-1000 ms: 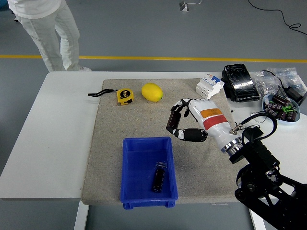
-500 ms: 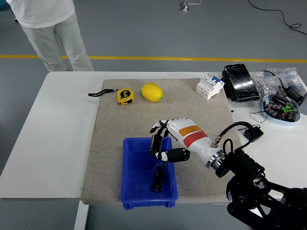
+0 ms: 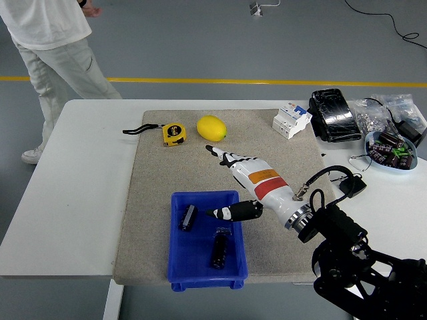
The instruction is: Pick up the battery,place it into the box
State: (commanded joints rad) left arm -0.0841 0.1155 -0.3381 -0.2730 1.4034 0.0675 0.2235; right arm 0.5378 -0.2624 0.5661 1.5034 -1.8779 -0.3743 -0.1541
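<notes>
Two batteries: one battery is lying in the left part of the blue box, a second battery is lying further right and nearer the front wall; the two are sitting apart, not touching.
Box: sitting on the grey mat, close to the mat's near edge.
Right hand: reaching in from the lower right, hovering over the box's right rim and the mat just beyond it.
Fingers: spreading wide and released, grasping nothing; the long fingers are pointing away toward the lemon, the thumb is pointing left over the box's rim.
Left hand: not showing.
Mat: lying on the white counter, also carrying the lemon and a yellow tape measure at its far side.
Counter's right end: a white breaker block, a black wrapped pack, clear bags and a bowl of small parts are sitting there.
Person: standing at the far left corner of the counter, hands touching nothing on it.
</notes>
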